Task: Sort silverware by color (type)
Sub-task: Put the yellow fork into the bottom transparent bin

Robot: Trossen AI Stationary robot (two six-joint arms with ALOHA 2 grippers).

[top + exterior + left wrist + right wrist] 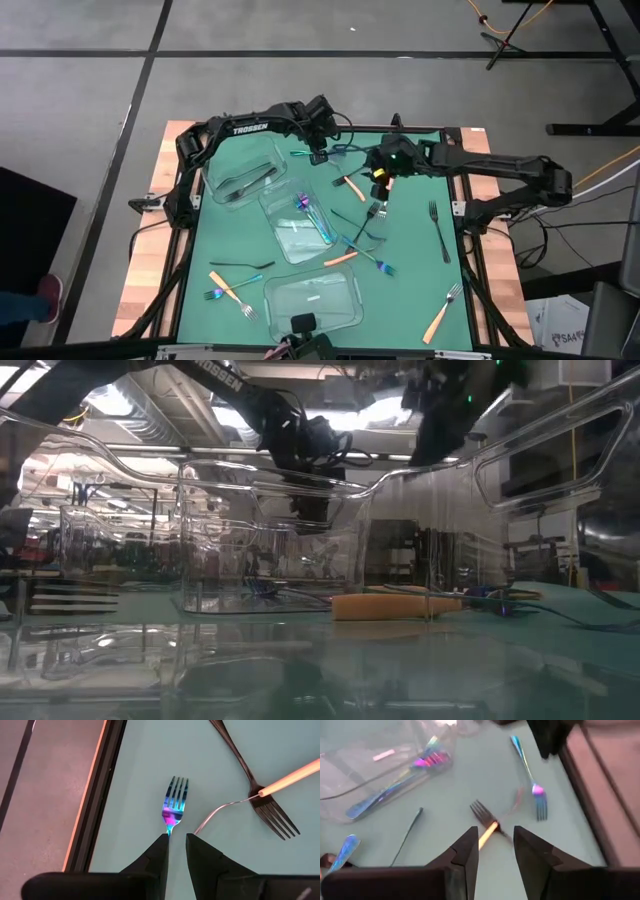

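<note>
Saw the left gripper well above the mat, fingers narrowly parted, with the slim handle of an iridescent fork running in at their tips and its tines pointing straight away ahead. Noted a gap wider than that handle, so no clamp evident. Found the right gripper hovering empty, fingers spread wider, with the orange-handled fork between and just ahead of them, lying crossed over a black fork. Judged the risks thus: closing off-centre could skid the thin handle aside along the mat; lifting the orange-handled piece could drag the black one along and mix the sorts.
</note>
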